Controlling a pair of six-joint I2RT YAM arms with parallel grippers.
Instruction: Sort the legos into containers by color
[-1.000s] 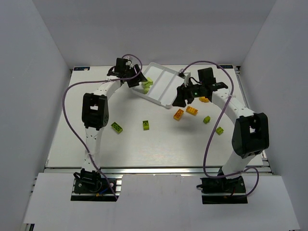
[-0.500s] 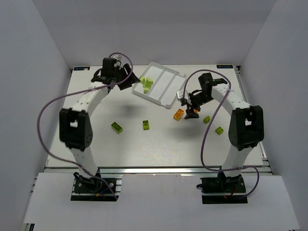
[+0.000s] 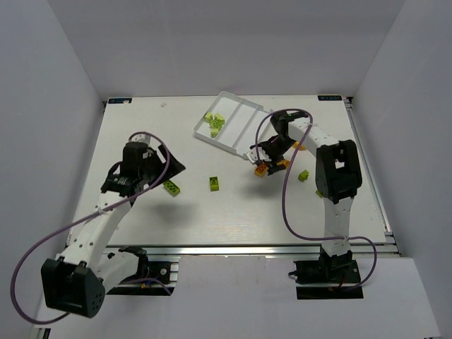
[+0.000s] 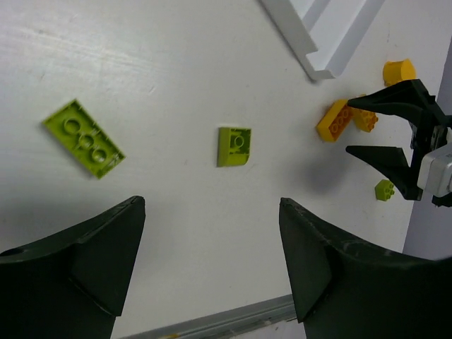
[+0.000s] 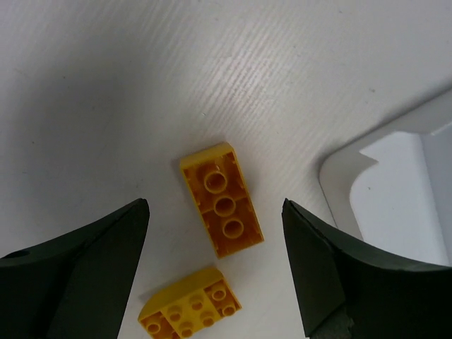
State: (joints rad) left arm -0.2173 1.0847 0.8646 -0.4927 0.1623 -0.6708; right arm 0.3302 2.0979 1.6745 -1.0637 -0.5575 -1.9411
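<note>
From above, the white tray (image 3: 244, 124) sits at the back of the bench (image 3: 233, 212), with a few yellow-green bricks (image 3: 214, 123) in its left-most compartment and the other two compartments bare. The right hand (image 3: 263, 162) hangs just off the tray's near corner, over two orange pieces. The left hand (image 3: 168, 175) is well apart from the tray, toward the near left, beside a long green brick (image 3: 171, 187).

The left wrist view shows that hand spread wide and holding nothing. The long brick and a small green brick (image 4: 234, 146) lie on the bench ahead of its fingers. An orange disc (image 4: 399, 70) rests just off the tray's end. The long brick is full-height, so I judge a pinch could grip its sides.

The right wrist view shows that hand also wide open and empty, straddling an orange brick (image 5: 222, 205) lying studs down. A second orange brick (image 5: 191, 307) is just beside it, on the side away from the tray. The brick lies askew to the fingers, so closing may spin it or knock its neighbour. The tray's corner is close to one finger, and a descent could catch the rim and shove the tray.
</note>
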